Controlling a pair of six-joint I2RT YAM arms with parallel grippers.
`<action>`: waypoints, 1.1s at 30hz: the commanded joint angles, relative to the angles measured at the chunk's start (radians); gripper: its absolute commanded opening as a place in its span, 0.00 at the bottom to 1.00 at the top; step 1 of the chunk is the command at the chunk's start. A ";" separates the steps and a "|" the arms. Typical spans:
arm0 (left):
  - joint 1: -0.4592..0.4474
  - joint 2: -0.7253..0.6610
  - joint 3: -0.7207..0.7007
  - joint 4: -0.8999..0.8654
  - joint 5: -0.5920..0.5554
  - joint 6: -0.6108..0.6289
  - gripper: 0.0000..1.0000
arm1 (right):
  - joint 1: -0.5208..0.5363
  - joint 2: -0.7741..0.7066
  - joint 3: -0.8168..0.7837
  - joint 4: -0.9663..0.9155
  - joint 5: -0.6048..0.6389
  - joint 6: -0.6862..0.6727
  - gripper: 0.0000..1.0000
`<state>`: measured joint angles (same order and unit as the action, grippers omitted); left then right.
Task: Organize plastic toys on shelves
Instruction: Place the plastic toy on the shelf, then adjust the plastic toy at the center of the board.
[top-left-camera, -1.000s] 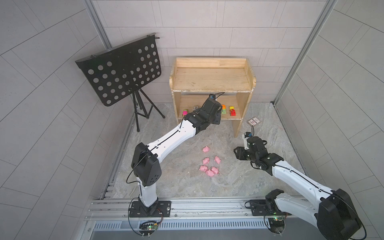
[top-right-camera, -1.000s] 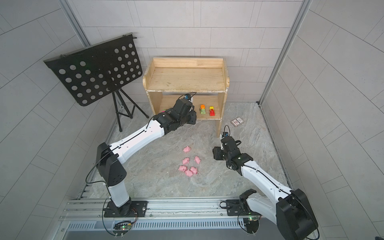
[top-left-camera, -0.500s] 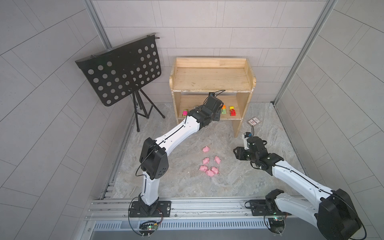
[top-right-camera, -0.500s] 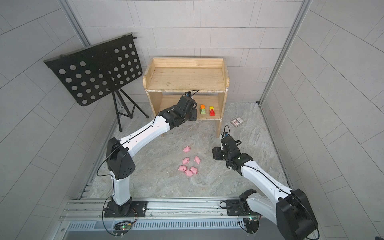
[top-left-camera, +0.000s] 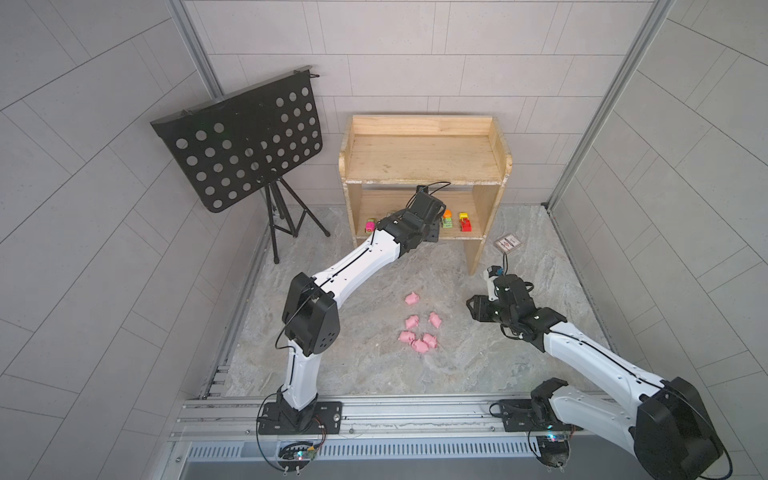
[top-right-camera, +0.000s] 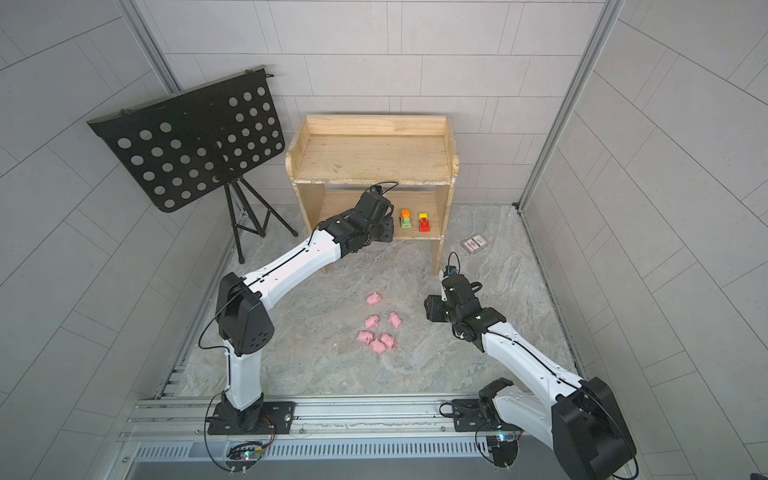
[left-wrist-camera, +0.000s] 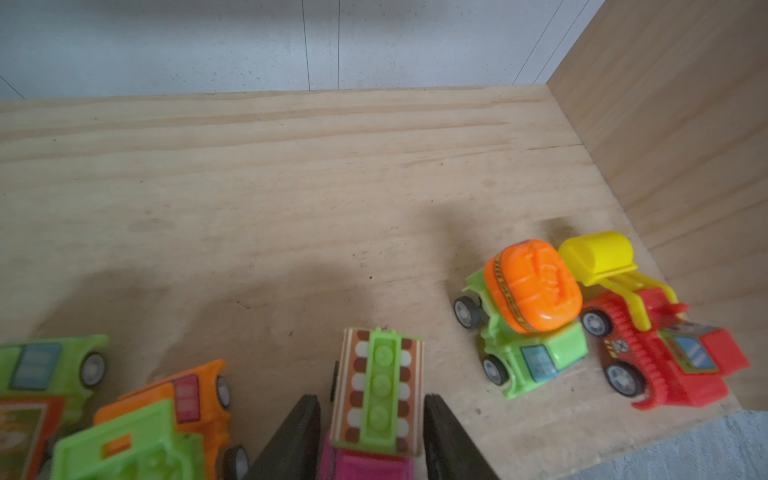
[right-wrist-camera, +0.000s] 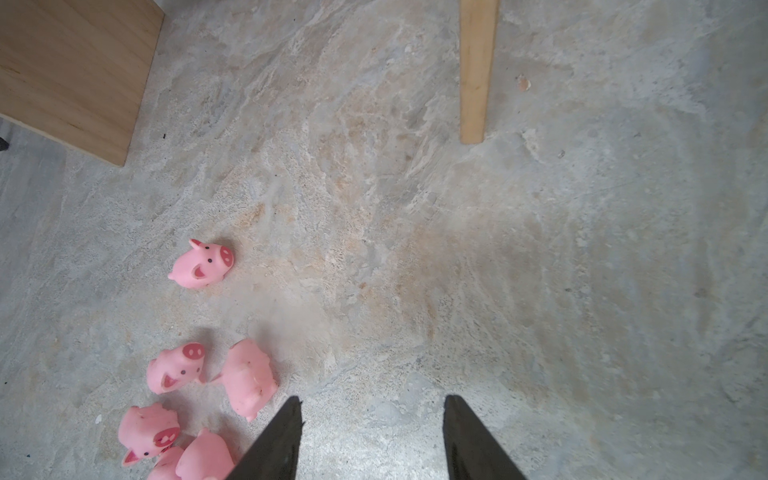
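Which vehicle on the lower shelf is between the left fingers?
The pink truck with a green studded strip; the rest, like the orange-drum mixer, stand outside them.

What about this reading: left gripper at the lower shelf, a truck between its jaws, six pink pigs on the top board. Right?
No: both top views show the six pink pigs on the floor before the shelves. The left gripper and truck are as stated.
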<state>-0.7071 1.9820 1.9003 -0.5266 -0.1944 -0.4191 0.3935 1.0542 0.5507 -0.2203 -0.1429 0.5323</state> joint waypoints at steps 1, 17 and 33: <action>0.005 -0.005 0.033 -0.014 0.008 0.002 0.51 | -0.002 -0.013 -0.011 0.008 0.003 0.005 0.57; 0.005 -0.124 -0.041 -0.032 0.045 0.017 0.67 | -0.001 0.017 -0.010 0.014 -0.098 -0.059 0.59; 0.003 -0.454 -0.441 -0.047 0.122 0.000 0.76 | 0.159 0.226 0.121 0.008 -0.176 -0.157 0.49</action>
<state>-0.7071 1.5970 1.5181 -0.5388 -0.0860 -0.4179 0.5262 1.2552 0.6292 -0.2092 -0.3180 0.4007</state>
